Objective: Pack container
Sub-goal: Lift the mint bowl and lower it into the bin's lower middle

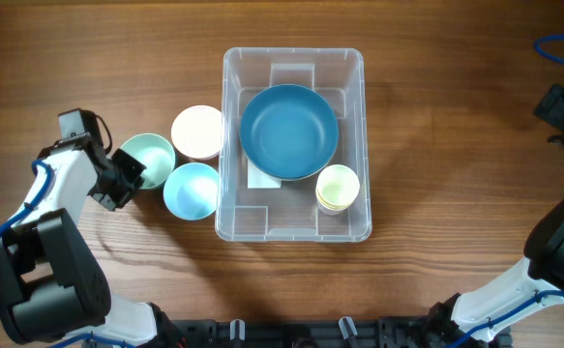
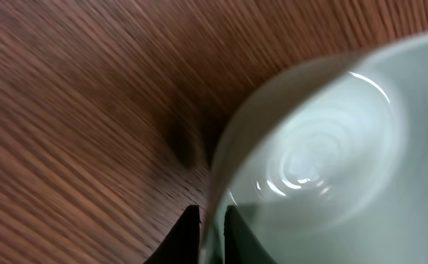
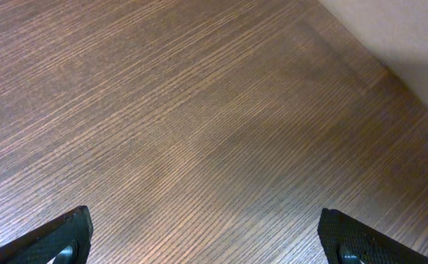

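At left of worktop (image 1: 436,145), your left gripper (image 2: 212,236) pinches mint bowl (image 1: 149,155) by rim, thin wall clamped between fingers, likely for lifting into container (image 1: 291,211), just beside at centre. Your right gripper (image 3: 202,235) gapes wide, empty, far right.

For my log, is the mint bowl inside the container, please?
Outside: mint bowl stands on the table left of the container, left gripper at its rim.
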Motion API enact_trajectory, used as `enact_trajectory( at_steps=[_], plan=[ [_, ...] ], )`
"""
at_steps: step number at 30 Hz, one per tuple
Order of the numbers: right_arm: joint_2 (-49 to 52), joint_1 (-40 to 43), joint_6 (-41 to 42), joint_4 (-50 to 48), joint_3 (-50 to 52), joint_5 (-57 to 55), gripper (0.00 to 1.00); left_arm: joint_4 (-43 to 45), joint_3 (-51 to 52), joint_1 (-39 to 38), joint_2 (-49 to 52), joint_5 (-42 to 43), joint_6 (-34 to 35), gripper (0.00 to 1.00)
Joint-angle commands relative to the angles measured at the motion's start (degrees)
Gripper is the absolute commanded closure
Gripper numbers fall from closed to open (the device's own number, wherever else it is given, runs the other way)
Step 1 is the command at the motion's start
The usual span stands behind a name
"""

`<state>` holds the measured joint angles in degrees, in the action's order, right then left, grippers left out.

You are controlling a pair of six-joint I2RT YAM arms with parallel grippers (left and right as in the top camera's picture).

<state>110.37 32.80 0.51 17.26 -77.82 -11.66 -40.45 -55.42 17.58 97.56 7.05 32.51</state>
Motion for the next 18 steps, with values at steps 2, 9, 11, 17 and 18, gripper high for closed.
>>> enact_trajectory(
  at_steps=[2,9,11,17,18],
  plan=[
    [0.0,0.2,-0.5,-0.1,-0.5,-0.3,0.00,0.0,0.3,2.3,0.4,-0.5,0.9,0.92],
    [0.0,0.2,-0.5,-0.1,-0.5,-0.3,0.00,-0.5,0.1,7.9,-1.8,-0.5,0.7,0.96],
    [0.0,0.2,-0.5,-0.1,-0.5,-0.3,0.00,-0.9,-0.3,8.7,-3.8,-0.5,-0.4,0.96],
    [0.0,0.2,-0.5,-0.1,-0.5,-0.3,0.00,-4.7,-4.1,6.9,-16.4,0.0,-0.9,0.96],
    [0.0,0.2,-0.5,-0.1,-0.5,-0.3,0.00,-5.1,-4.5,5.7,-18.7,0.7,-1.6,0.96]
  ],
)
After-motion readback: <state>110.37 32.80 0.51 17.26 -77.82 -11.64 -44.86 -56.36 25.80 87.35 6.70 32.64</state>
